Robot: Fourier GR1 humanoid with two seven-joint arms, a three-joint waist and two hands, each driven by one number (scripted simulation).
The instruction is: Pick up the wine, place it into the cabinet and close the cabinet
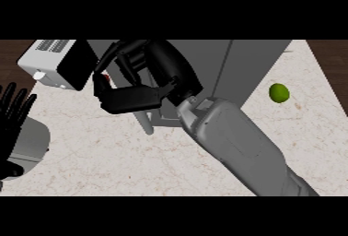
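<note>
My right hand (159,64) reaches from the lower right up to the open grey cabinet (245,64) at the back middle. Its fingers and thumb (129,99) curl round a dark thing at the cabinet's left opening. That thing looks like the wine bottle (102,83). Only a dark sliver with a small red mark shows past the fingers; the hand hides the rest. The cabinet's door (145,120) shows as a thin grey edge just below the hand. At the left edge my left hand (14,115) rests open with its fingers up, away from the cabinet.
A white and black toaster oven (54,62) stands at the back left, close to the right hand's fingertips. A green lime (279,92) lies on the marble counter (122,161) to the right of the cabinet. Dark wood shows beyond the counter's corners.
</note>
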